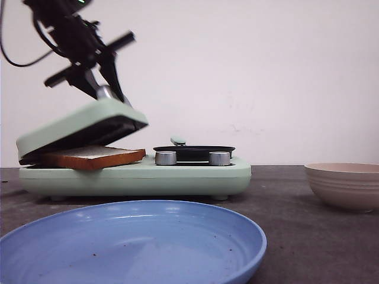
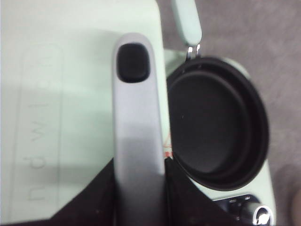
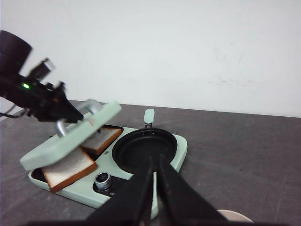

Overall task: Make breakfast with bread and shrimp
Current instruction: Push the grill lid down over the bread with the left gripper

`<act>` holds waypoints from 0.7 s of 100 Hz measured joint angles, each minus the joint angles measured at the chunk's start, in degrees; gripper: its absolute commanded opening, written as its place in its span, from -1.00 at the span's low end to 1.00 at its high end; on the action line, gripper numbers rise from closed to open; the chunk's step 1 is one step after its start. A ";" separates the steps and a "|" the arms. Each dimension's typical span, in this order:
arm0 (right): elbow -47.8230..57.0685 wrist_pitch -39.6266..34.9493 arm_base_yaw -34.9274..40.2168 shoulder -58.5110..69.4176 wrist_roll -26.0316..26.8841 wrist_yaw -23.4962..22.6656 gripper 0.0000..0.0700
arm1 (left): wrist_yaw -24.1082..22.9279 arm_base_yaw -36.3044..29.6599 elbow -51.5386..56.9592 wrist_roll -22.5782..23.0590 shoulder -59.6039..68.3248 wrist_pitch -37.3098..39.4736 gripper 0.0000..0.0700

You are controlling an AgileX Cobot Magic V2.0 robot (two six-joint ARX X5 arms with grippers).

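Observation:
Two slices of bread (image 3: pixel 68 169) (image 3: pixel 104 139) lie in the pale green sandwich maker (image 1: pixel 136 177); one sticks out over the front edge (image 1: pixel 95 157). Its lid (image 1: pixel 77 127) is tilted partly open above them. My left gripper (image 1: pixel 109 89) is shut on the lid's grey handle (image 2: pixel 138 141), a finger on each side (image 2: pixel 140 188). In the right wrist view my right gripper (image 3: pixel 154 162) is shut with nothing in it, hovering above the table in front of the round black pan (image 3: pixel 143 148). The shrimp is out of view.
A blue plate (image 1: pixel 130 242) sits nearest the front edge of the dark table. A beige ribbed bowl (image 1: pixel 344 184) stands at the right. Two metal knobs (image 1: pixel 166 158) (image 1: pixel 219 158) face forward below the pan (image 1: pixel 194 151), whose green handle (image 2: pixel 187 21) points toward the wall.

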 measured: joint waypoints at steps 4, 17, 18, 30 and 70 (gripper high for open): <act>0.00 0.00 0.00 0.00 0.04 -0.02 -0.99 | -0.11 -0.68 0.00 0.28 0.90 -0.04 -0.99; 0.00 0.00 0.00 0.00 0.15 -0.44 -0.99 | -0.15 -1.86 0.00 1.88 2.80 0.11 0.09; 0.00 0.00 0.00 0.00 0.15 -0.52 -0.99 | -0.13 -1.86 0.00 2.10 2.84 0.22 0.21; 0.00 0.00 0.00 0.00 0.28 -1.95 -0.99 | -0.22 -1.66 0.35 3.34 2.75 0.98 1.00; 0.02 -2.75 -0.07 1.73 2.60 3.76 -0.99 | -3.15 -1.20 6.10 2.86 -10.14 -3.32 -0.27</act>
